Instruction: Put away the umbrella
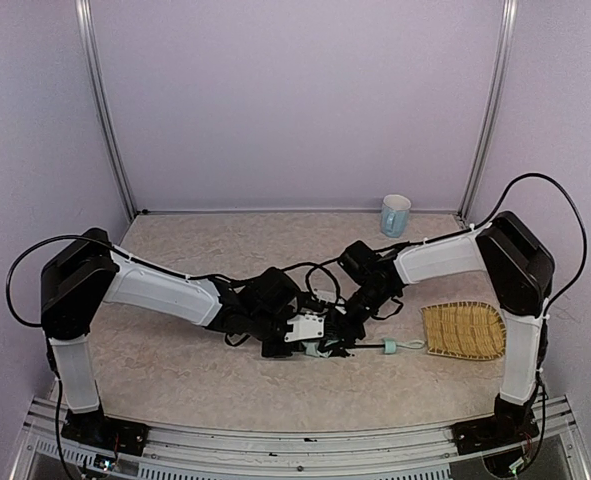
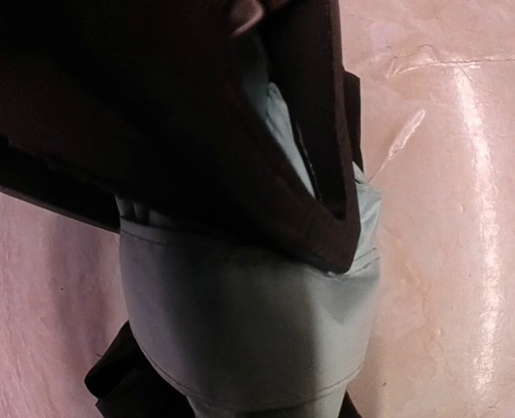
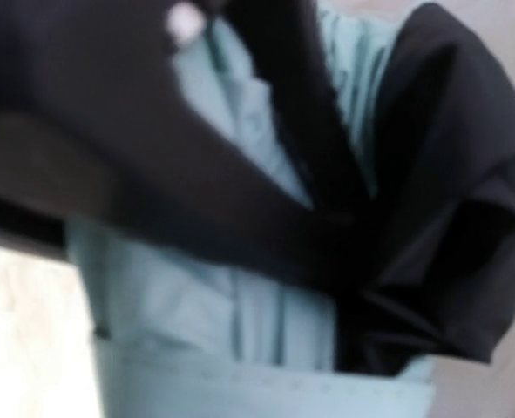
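The umbrella lies folded in the middle of the table, mostly hidden under both grippers. Its small mint handle [image 1: 388,346] with the wrist loop sticks out to the right on a thin black shaft. My left gripper [image 1: 310,337] is pressed down on the bundle. Pale mint fabric [image 2: 248,322] bulges under its dark finger [image 2: 322,218] and fills the lower middle of the left wrist view. My right gripper [image 1: 347,322] sits on the bundle from the right. Its blurred wrist view shows mint fabric [image 3: 196,305] and black lining [image 3: 449,218] right against the jaws.
A pale blue mug [image 1: 395,214] stands at the back right by the wall. A woven yellow straw mat [image 1: 463,330] lies right of the handle, close to the right arm's base. Black cables loop over both arms above the umbrella.
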Motion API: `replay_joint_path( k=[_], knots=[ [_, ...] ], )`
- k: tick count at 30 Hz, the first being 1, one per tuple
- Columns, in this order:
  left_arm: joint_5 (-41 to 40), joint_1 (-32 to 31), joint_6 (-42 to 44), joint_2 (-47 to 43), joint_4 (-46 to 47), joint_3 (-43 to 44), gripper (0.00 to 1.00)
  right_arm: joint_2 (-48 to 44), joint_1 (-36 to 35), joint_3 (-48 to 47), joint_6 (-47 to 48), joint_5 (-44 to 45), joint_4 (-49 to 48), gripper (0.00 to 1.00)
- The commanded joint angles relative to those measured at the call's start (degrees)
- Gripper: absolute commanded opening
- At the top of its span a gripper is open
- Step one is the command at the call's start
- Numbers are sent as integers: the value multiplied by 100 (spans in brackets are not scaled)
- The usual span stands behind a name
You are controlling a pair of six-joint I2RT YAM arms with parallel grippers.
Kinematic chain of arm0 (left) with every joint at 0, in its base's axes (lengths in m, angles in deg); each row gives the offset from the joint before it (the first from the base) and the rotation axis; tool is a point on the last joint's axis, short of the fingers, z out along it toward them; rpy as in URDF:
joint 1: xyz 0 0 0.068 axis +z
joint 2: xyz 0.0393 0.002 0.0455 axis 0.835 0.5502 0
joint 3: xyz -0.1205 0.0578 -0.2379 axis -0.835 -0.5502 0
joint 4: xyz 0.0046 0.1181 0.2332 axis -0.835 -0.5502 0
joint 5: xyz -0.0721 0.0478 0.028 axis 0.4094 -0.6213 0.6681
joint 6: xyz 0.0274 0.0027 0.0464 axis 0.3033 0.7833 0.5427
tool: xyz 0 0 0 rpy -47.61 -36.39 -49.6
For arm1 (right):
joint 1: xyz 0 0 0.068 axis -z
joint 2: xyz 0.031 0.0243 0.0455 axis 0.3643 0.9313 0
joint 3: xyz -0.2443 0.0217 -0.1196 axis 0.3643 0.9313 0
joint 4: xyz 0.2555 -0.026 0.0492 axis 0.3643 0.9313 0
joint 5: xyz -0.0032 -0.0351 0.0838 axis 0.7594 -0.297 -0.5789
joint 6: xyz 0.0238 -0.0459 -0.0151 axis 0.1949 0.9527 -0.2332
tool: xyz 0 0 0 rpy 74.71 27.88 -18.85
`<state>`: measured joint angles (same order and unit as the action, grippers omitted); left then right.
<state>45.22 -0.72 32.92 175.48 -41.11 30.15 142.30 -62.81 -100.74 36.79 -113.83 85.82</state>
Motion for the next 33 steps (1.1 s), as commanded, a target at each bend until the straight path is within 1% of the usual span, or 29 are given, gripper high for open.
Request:
replay_joint_path(
  k=[1, 2, 4, 7, 10, 14, 19, 23, 25, 28, 31, 33],
  knots=[
    [-217, 114, -88, 518, -1013, -194, 3, 10, -47, 318, -98, 588, 541, 34],
    [-195, 117, -116, 517, -1023, -186, 0, -24, -47, 318, -138, 656, 489, 39],
    [-172, 118, -178, 546, -1073, -147, 0, -155, -39, 363, -225, 801, 321, 49],
    [-174, 131, -308, 614, -1127, -92, 0, -478, -21, 454, -304, 996, 92, 58],
    [-258, 182, -590, 666, -1071, -27, 0, -855, -12, 577, -354, 1267, -188, 65],
    [-155, 285, -1006, 528, -630, -94, 0, -1430, -4, 830, -377, 1626, -558, 70],
    [92, 374, -1466, 247, -37, -287, 0, -2136, 38, 1219, -400, 2295, -1082, 74],
    [246, 485, -1873, 173, 154, -298, 0, -2778, 57, 1592, -544, 2782, -1614, 75],
    [-34, 476, -2005, 98, 385, -375, 0, -3156, 63, 1922, -649, 2851, -2169, 76],
    [-698, 383, -2033, -183, 748, -517, 0, -3663, 67, 2586, -948, 2656, -3034, 78],
    [-1362, 238, -1837, -346, 882, -525, 0, -3794, 67, 2965, -1596, 2344, -3756, 76],
    [-1578, 201, -1775, -345, 858, -478, 0, -3741, 67, 3089, -2031, 2001, -4044, 73]
  ],
)
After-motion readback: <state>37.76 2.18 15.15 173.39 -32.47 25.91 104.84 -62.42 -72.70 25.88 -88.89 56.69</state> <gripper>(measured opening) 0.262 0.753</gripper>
